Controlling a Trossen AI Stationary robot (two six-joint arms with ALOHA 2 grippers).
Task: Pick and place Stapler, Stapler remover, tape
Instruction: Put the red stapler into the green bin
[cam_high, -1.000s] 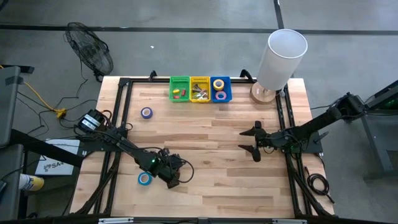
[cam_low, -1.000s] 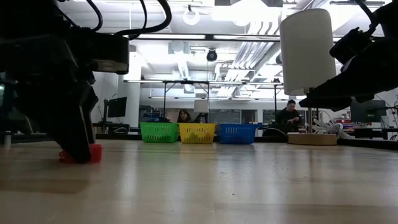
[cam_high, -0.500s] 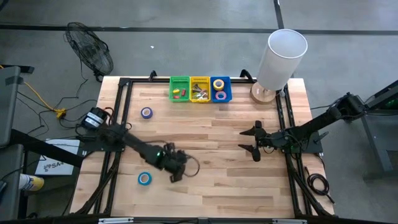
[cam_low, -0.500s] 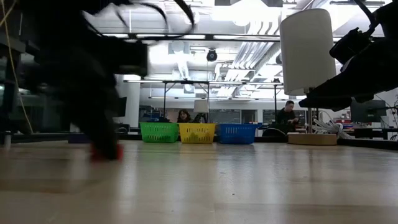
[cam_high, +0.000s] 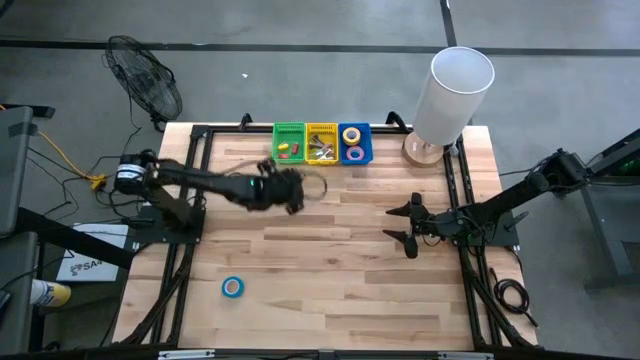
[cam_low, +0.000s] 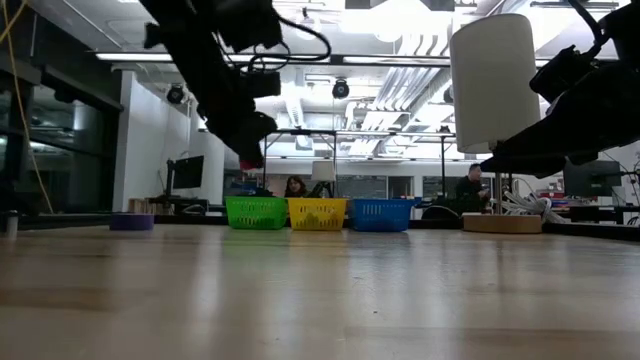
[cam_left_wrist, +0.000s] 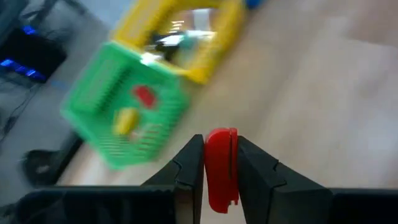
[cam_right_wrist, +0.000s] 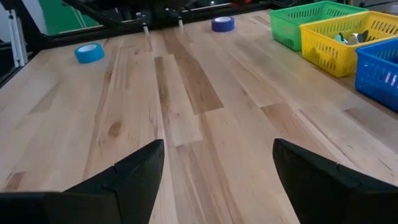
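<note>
A small red stapler (cam_left_wrist: 221, 165) sits between the fingers of my left gripper (cam_high: 293, 190), which is shut on it above the table, a little short of the green basket (cam_high: 289, 143). That basket holds two red pieces and one yellow piece. A yellow basket (cam_high: 321, 143) and a blue basket (cam_high: 354, 143) with tape rolls stand beside it at the far edge. A blue tape roll (cam_high: 232, 287) lies flat near the front left. A purple roll (cam_right_wrist: 222, 23) lies at the far left. My right gripper (cam_high: 408, 227) waits open at the right. My left gripper pinches the red stapler's two flat sides (cam_left_wrist: 219, 186) between its two fingers. The stapler's rounded end (cam_left_wrist: 221, 134) sticks out past the fingertips. The fingers slant down toward the far edge. The stapler is lifted clear of the table.
A tall white cylinder on a wooden foot (cam_high: 455, 95) stands at the far right corner. Black frame rails run along the table's left and right sides. Bare wood (cam_high: 330, 270) lies between the two arms.
My left gripper has risen from the front left of the table and swung toward the far edge, up to the green basket. The red stapler, which stood on the wood at its fingers, is now lifted clear and carried along.
</note>
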